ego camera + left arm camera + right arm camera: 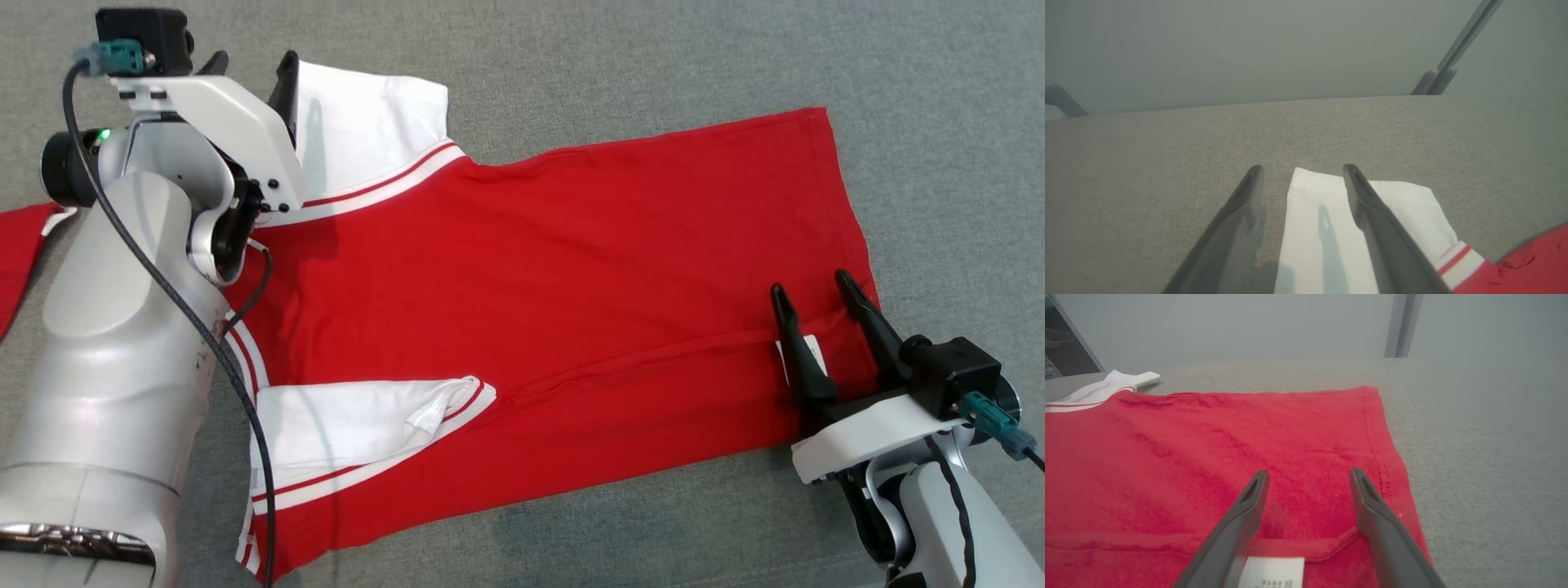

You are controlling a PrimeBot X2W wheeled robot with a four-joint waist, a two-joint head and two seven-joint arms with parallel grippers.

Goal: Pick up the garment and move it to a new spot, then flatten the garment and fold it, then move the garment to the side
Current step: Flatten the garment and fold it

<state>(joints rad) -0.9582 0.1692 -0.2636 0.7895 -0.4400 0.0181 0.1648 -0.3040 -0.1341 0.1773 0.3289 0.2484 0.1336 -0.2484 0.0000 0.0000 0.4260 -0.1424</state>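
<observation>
1. Progress, judged from how things lie: the red knit short-sleeved garment (571, 261) with white sleeves and striped trim is spread out and mostly flat on the grey woven-fabric counter (653, 49). Its collar end is toward the robot's left and its hem toward its right. Moving it and flattening it look done.
2. Folding looks begun. The near long edge appears turned over onto the body, making a straight crease that runs to the hem, where a small white care label (1276, 573) shows. The near white sleeve (351, 425) lies tucked in on the red cloth, somewhat crumpled.
3. The far white sleeve (367, 122) sticks out past the body, flat on the counter and not yet folded in.
4. The left gripper (249, 73) has its fingers apart and holds nothing. It is low over the outer edge of the far sleeve; in the left wrist view one finger is over bare counter and the other over white cloth. Whether they touch the cloth cannot be told.
5. The right gripper (812, 290) also has its fingers spread and empty, over the hem corner, with the label between them.
6. Left to do, by this reading: fold in the far side and its sleeve, fold crosswise, then move the garment aside.
</observation>
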